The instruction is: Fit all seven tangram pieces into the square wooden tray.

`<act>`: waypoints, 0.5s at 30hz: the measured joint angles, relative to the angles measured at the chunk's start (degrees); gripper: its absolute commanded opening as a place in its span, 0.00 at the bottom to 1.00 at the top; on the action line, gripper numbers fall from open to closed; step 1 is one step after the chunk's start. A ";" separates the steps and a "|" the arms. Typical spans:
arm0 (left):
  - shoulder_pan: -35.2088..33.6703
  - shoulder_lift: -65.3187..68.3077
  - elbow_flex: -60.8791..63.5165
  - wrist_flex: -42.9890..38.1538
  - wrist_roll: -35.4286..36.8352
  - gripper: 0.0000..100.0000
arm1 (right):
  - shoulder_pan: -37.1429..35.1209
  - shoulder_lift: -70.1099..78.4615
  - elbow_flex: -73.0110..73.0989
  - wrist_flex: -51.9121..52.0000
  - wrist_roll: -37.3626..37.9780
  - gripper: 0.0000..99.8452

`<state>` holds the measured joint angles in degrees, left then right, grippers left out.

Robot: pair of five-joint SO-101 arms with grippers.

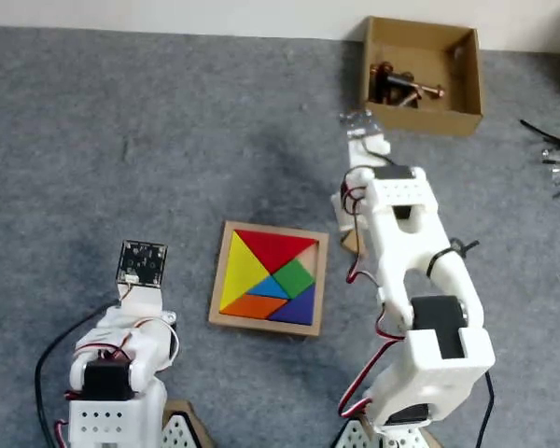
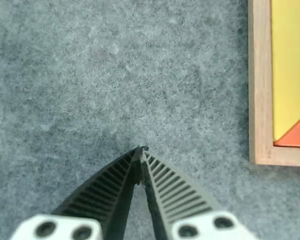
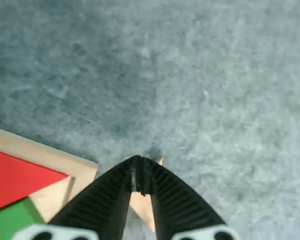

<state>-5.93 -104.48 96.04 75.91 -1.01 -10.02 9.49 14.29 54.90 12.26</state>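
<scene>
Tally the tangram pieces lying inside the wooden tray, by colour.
red piece: 1
yellow piece: 1
green piece: 1
blue piece: 1
orange piece: 1
purple piece: 1
Total in the tray: 6

Soft, even light from above falls on the grey carpet (image 1: 93,121). A broad, faint shadow (its edges diffuse) lies beside the right arm (image 1: 406,243). The tray (image 1: 218,289) throws a thin dark line along its near edge, and its coloured pieces (image 1: 261,271) are evenly lit.
</scene>
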 measured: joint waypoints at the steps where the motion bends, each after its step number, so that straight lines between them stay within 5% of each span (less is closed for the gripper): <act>1: 0.00 0.00 0.00 0.00 0.00 0.01 | 0.00 0.09 -1.32 1.93 -0.70 0.01; 8: 0.00 0.00 0.00 0.00 0.00 0.01 | -0.26 0.09 -5.98 11.78 -1.67 0.14; 15: 0.00 0.00 0.00 0.00 0.00 0.01 | -0.53 0.09 -5.89 12.04 -1.67 0.15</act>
<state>-5.93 -104.48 96.04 75.91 -1.01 -10.55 9.58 8.40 66.95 10.59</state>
